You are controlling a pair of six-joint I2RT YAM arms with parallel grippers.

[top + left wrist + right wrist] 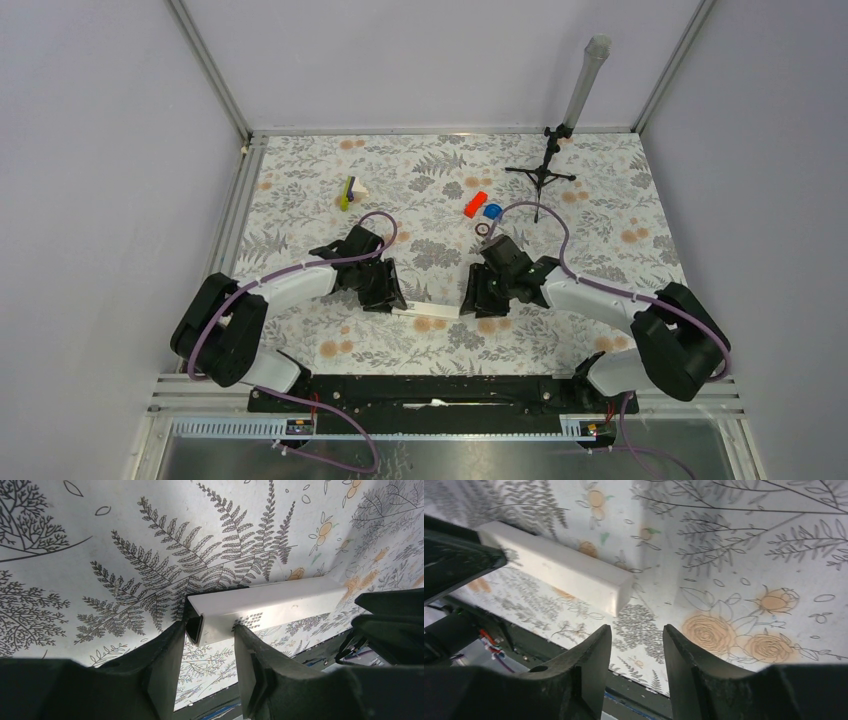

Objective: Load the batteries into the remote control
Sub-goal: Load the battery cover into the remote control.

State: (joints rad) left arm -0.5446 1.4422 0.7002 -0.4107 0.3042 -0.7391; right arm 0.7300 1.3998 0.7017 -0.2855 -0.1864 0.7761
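Note:
The remote control [427, 312] is a slim white bar lying on the flowered mat between the two arms. My left gripper [207, 630] is part open around its dark end [194, 628], one finger on each side. From above, that left gripper [395, 300] sits at the bar's left end. My right gripper [637, 630] stands open with nothing between its fingers, just short of the remote control's [559, 570] other end. Two slim pieces, blue and yellow-green [347, 191], lie at the back left. They are too small to tell whether they are the batteries.
A red block [475, 204], a blue half-round piece [492, 211] and a small dark ring [484, 229] lie behind the right gripper. A black tripod with a grey tube [556, 150] stands at the back right. The table's dark front rail [430, 390] runs in front of both grippers.

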